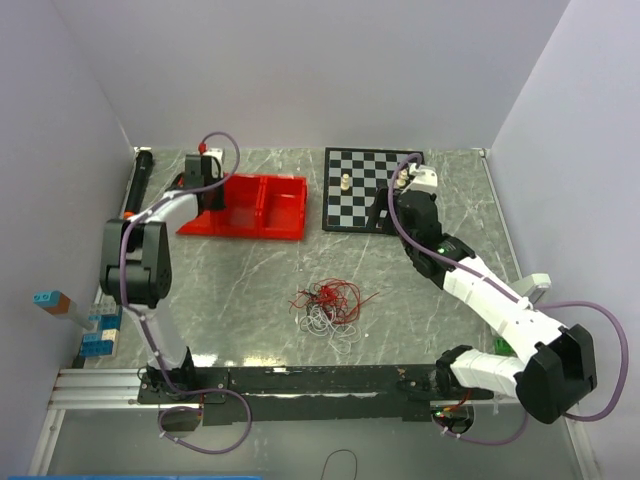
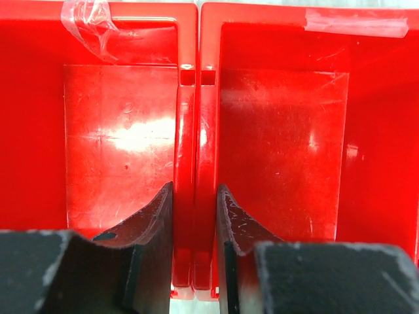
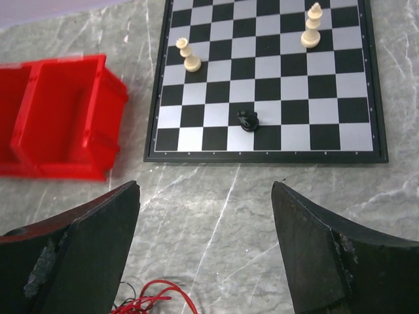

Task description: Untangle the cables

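Right gripper (image 3: 204, 190) fingers filled the bottom of its wrist view, spread wide with nothing between them, hanging over the grey table (image 3: 216, 216) just short of the chessboard (image 3: 265, 78). Only a red loop of the cables (image 3: 154, 294) peeked in low down by its left finger (the rest was out of that shot). From above, the tangle sat mid-table, well apart from both grippers. Left gripper (image 2: 195, 188) was pinched narrow on the joined middle walls of the red bins (image 2: 196, 131), one finger each side, touching.
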